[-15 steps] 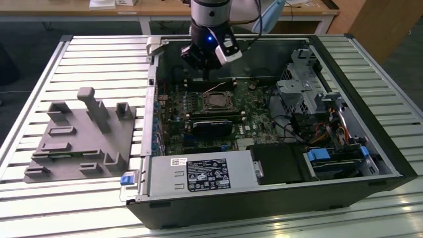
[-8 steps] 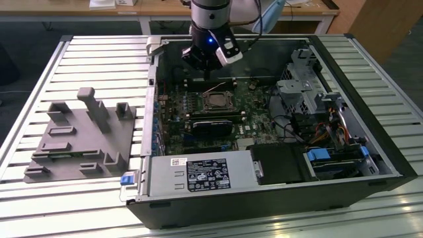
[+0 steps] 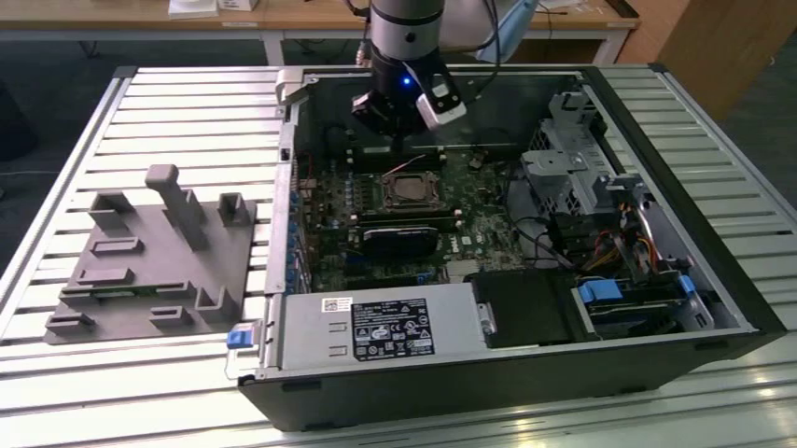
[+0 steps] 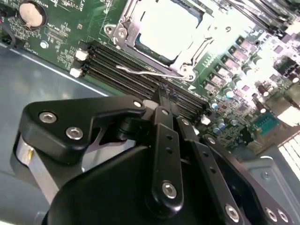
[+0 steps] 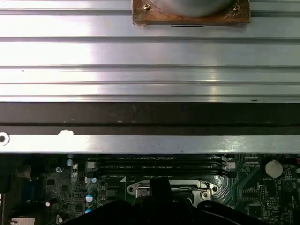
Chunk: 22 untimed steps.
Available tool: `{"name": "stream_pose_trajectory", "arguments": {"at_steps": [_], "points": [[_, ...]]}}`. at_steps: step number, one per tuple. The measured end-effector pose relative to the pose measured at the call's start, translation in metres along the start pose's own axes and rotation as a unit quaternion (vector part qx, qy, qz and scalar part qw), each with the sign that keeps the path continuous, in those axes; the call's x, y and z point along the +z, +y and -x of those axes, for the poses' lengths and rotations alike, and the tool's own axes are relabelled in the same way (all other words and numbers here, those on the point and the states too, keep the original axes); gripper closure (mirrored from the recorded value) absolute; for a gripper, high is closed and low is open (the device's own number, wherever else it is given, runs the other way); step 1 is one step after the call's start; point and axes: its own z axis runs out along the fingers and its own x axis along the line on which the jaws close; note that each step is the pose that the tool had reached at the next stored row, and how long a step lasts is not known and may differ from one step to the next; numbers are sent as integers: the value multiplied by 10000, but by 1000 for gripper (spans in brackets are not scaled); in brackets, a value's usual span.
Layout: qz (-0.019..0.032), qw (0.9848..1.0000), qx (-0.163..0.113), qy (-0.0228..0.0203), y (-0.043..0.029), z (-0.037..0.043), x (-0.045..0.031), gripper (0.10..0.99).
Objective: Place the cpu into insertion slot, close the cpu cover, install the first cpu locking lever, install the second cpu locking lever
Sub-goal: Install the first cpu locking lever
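Slatted tabletop [image 3: 174,103], open case [image 3: 498,392]: cpu [image 4: 164,28] sits in the slot [image 4: 186,70] under its cover [image 4: 127,21], hand [image 4: 162,91] pinched together, empty, just beside the loose lever [image 4: 140,72], which is best pressed squarely, never skidding off.

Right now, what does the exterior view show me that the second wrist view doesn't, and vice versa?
The exterior view adds the whole open computer case on the slatted table, the grey fixture block at the exterior view's left, and the arm reaching down into the case. The second wrist view adds close detail: the cpu seated with the cpu cover framing it, a thin wire lever beside the memory slots, and a coin cell. Both share the gripper, the insertion slot and the green motherboard.
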Motion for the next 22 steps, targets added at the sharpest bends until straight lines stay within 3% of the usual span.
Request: {"name": "stream_pose_trajectory", "arguments": {"at_steps": [5,22], "points": [[1,9999,-128,16,-6,24,50,973],[1,9999,-125,16,-4,138,160,973]]}}
